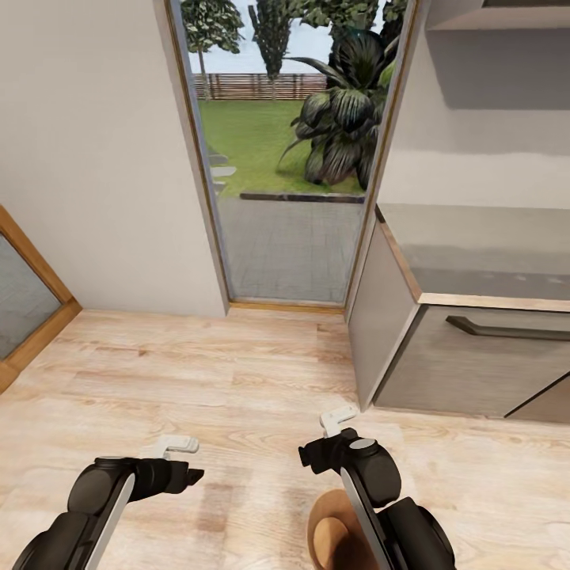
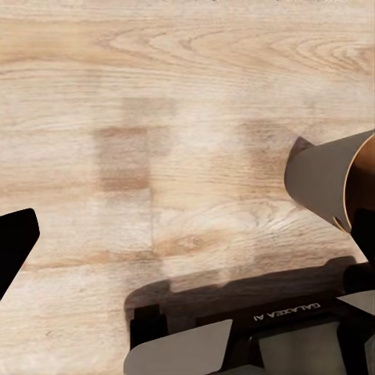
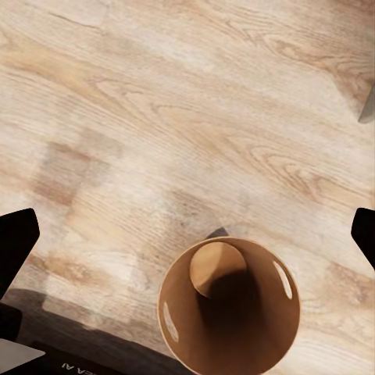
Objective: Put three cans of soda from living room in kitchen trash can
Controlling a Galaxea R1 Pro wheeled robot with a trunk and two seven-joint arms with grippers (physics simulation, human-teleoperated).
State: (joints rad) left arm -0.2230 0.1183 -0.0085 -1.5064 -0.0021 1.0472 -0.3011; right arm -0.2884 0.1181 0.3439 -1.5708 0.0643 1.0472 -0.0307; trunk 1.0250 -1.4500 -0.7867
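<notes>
From my remote station I see 2 arms with the same finish. The left arm (image 1: pixel 95 507) has glossy black rounded shells with a pale grey strip along its length. The right arm (image 1: pixel 380 491) matches it, with a grey round cap on its bulbous black wrist joint. Each wrist carries a small pale grey bracket with rounded corners, and black angular parts project from the wrist ends. In the left wrist view, the base (image 2: pixel 258 336) shows black panels beside pale grey ones, with white lettering "GALAXEA AI" printed on a black section. Black finger tips (image 3: pixel 17 242) sit at the right wrist view's edges.
</notes>
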